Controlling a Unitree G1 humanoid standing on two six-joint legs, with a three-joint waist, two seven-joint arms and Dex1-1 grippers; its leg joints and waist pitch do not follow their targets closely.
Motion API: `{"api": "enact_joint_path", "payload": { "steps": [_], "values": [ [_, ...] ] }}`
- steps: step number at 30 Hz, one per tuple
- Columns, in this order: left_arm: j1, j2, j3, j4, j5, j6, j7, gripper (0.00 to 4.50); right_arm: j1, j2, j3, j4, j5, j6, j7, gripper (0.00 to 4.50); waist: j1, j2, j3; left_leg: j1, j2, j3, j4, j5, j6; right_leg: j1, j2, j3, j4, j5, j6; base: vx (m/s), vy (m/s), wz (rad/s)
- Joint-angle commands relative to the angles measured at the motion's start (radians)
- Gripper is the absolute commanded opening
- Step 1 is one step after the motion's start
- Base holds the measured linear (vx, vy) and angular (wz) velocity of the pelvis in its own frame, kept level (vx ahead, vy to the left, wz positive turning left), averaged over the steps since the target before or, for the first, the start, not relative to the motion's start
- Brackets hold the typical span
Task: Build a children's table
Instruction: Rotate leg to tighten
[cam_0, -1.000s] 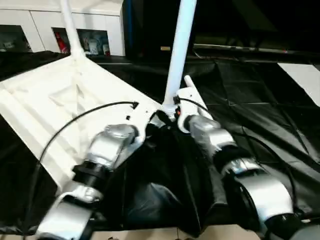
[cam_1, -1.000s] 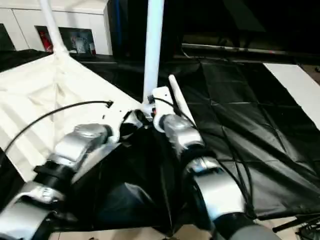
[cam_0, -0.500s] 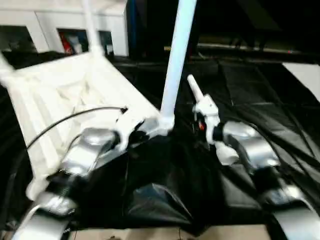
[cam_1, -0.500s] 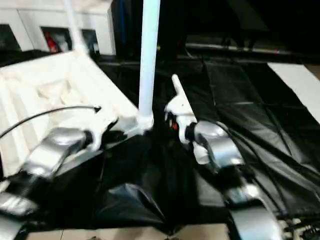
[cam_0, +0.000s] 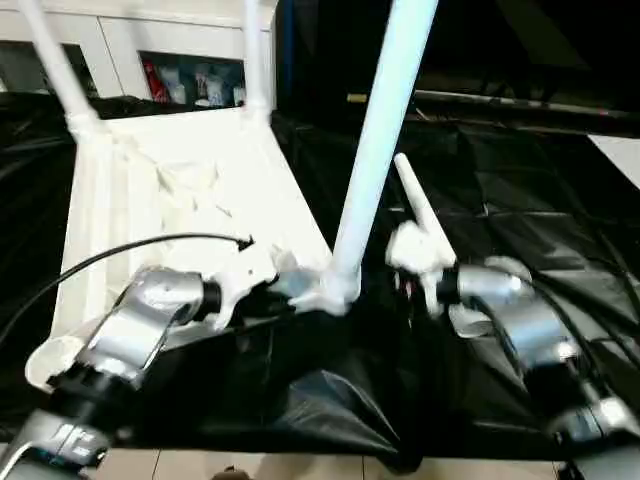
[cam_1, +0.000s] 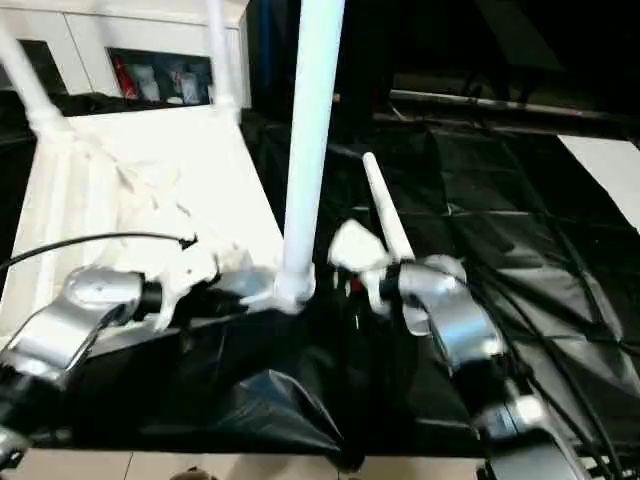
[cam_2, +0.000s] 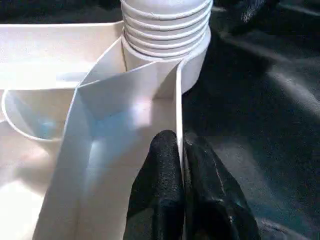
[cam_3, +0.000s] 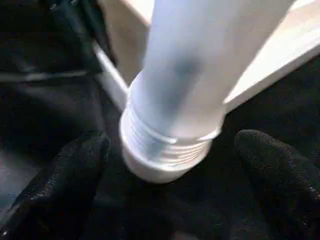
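Left claw clenched on thin side wall of table top, just short of corner socket. Top lies ribbed side up on black sheet. Near leg upright in that socket, threads showing. Right claw released, fingers spread either side of leg base, not touching. Two far legs upright beyond left claw.

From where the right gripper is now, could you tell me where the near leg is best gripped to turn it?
I'd take the leg low on its smooth round shaft, just above the threads at the socket. The open right gripper already faces it with a finger on either side, so come straight in level from there.
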Motion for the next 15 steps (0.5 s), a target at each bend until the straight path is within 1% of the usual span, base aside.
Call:
{"api": "enact_joint_path", "payload": {
  "steps": [1,3,4,9,10,13,15],
  "values": [
    [0.0,-0.011,-0.028,-0.053,-0.04,-0.036,-0.039,0.0,-0.004,-0.004,0.001,-0.014,0.03,-0.008,0.024,4.46,-0.007,0.001,-0.06,0.002,0.036,0.0,-0.063,-0.153,0.049,0.06,-0.051,0.047,-0.052,-0.168,-0.206,0.0,0.0,0.0],
    [0.002,-0.011,-0.026,-0.056,-0.042,-0.036,-0.045,0.0,-0.01,0.005,0.0,0.003,0.033,-0.019,0.021,4.46,-0.006,0.004,-0.059,0.004,0.036,0.0,-0.062,-0.157,0.047,0.058,-0.05,0.047,-0.052,-0.171,-0.209,0.0,0.0,0.0],
    [0.002,-0.01,-0.028,-0.058,-0.042,-0.038,-0.05,0.0,-0.016,0.014,-0.003,0.018,0.034,-0.033,0.012,4.46,-0.007,0.002,-0.06,0.003,0.035,0.0,-0.061,-0.154,0.044,0.059,-0.051,0.047,-0.051,-0.165,-0.21,0.0,0.0,0.0],
    [0.003,-0.014,-0.026,-0.063,-0.044,-0.039,-0.068,0.0,-0.035,0.041,-0.011,0.064,0.03,-0.068,0.0,4.46,-0.008,0.003,-0.062,0.004,0.034,0.0,-0.06,-0.149,0.038,0.058,-0.05,0.046,-0.048,-0.155,-0.218,0.0,0.0,0.0],
    [0.003,-0.014,-0.026,-0.063,-0.044,-0.039,-0.068,0.0,-0.036,0.041,-0.01,0.066,0.029,-0.069,0.0,4.46,-0.008,0.001,-0.063,0.004,0.034,0.0,-0.059,-0.149,0.039,0.058,-0.05,0.046,-0.047,-0.151,-0.22,0.0,0.0,0.0],
    [-0.002,-0.014,-0.022,-0.055,-0.038,-0.037,-0.062,0.0,-0.047,0.052,-0.013,0.092,0.043,-0.078,0.003,4.46,-0.007,0.003,-0.062,0.004,0.034,0.0,-0.058,-0.145,0.042,0.059,-0.05,0.046,-0.045,-0.143,-0.223,0.0,0.0,0.0],
    [-0.003,-0.013,-0.021,-0.051,-0.034,-0.037,-0.06,0.0,-0.051,0.059,-0.018,0.1,0.05,-0.082,0.004,4.46,-0.007,0.001,-0.063,0.002,0.033,0.0,-0.057,-0.143,0.043,0.061,-0.05,0.046,-0.044,-0.14,-0.222,0.0,0.0,0.0]
  ]
}}
